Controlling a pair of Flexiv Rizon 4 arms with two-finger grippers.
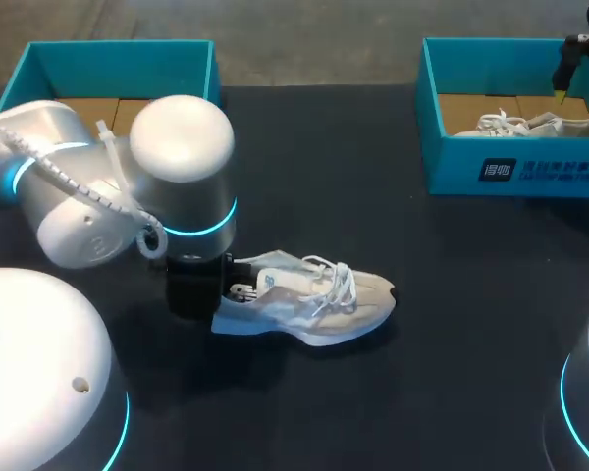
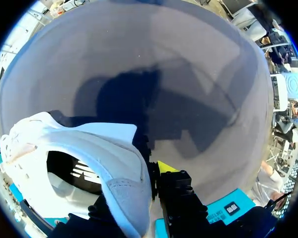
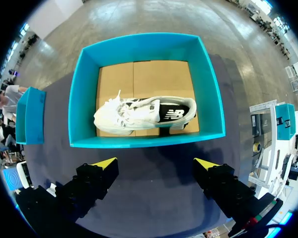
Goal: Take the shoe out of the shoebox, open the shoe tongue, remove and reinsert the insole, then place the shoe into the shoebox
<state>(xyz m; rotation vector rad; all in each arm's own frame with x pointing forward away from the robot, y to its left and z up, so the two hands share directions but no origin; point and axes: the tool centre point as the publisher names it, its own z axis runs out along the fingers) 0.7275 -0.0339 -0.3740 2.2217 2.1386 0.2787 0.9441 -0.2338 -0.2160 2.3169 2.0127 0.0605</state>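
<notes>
Nearest: the rounded white and grey left arm housing, standing straight over the heel and hiding part of it from above.
Left fingers: the left fingers are closed on the heel wall of the white and beige lace-up shoe. One yellow tip presses the outside of the heel. The other is covered by the heel itself.
Shoe: out of its box, sole down on the dark surface, toe pointing away from the left fingers, laces tied loosely. A dark lining with pale stripes shows inside the opening ahead of the left fingers.
Right fingers: the right fingers are spread wide and hold nothing, well apart from the shoe.
Risk: the hold is on a thin, soft heel wall only. If lifted this way the shoe would probably hang toe-down and swing, or the collar could fold and slip free.
Risk: tongue and insole work needs a second hold, and the right fingers have the whole surface to cross.
Around: an empty teal cardboard shoebox lies beyond the left fingers. A second teal cardboard shoebox, just ahead of the right fingers, holds another white shoe.
In the way: the left arm blocks part of the overhead sight of the shoe's heel. The box walls must be cleared on the return.
</notes>
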